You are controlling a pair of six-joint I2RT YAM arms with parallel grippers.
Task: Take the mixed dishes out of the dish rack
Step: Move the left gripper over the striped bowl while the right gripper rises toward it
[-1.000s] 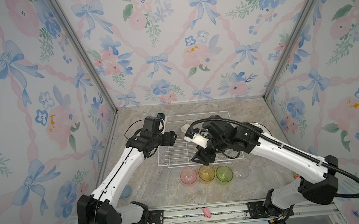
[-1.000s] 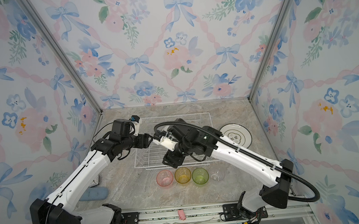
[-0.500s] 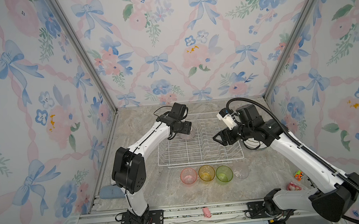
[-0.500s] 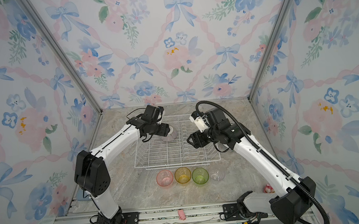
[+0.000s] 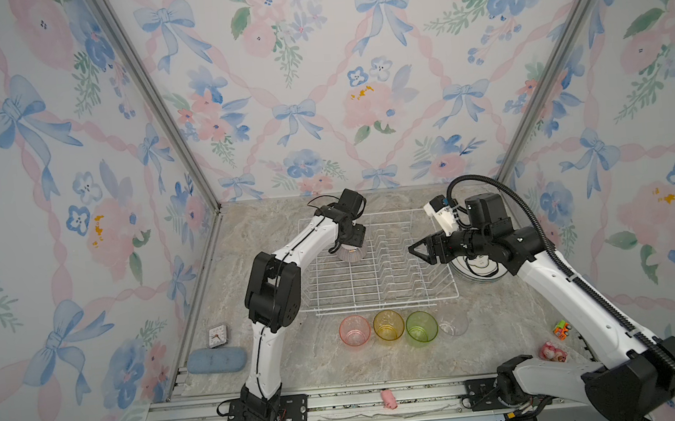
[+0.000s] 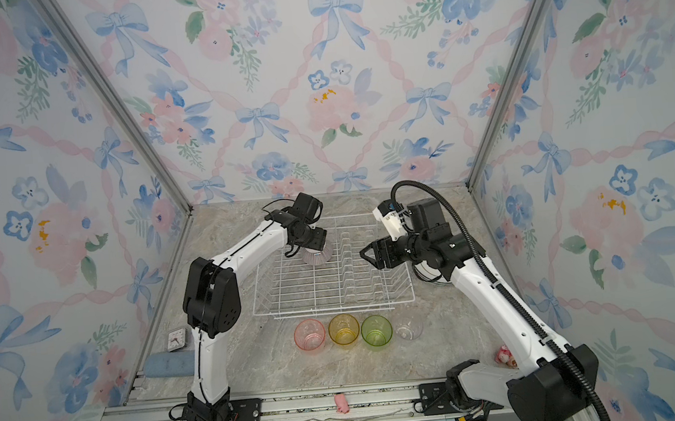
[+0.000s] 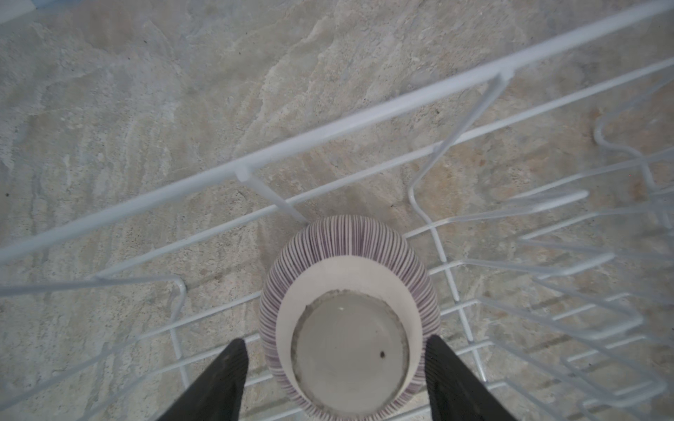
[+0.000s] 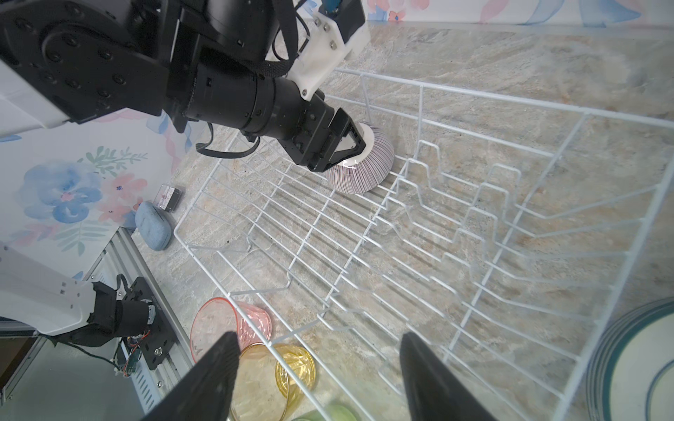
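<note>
**Fig.** The left claw (image 7: 333,348) is over the dish rack (image 7: 364,125). Its fingers (image 7: 219,386) are spread to either side of the pink-striped bowl (image 7: 346,248), which sits upside down on the rack floor with its white foot up. One finger meets the bowl's wall and a sliver of gap shows at the other. Both fingers are cut off by the frame edge.

The right claw (image 5: 413,250) hangs spread and empty above the rack's opposite end. Behind it, outside the rack, the stacked plates (image 8: 631,357) lie mostly hidden under its arm, and their count cannot be told.

Toward the arm bases from both claws, the pink tumbler (image 5: 354,331), yellow tumbler (image 5: 388,325), green tumbler (image 5: 421,327) and clear tumbler (image 5: 454,324) stand in a row outside the rack. The clear one is faint against the marble.
</note>
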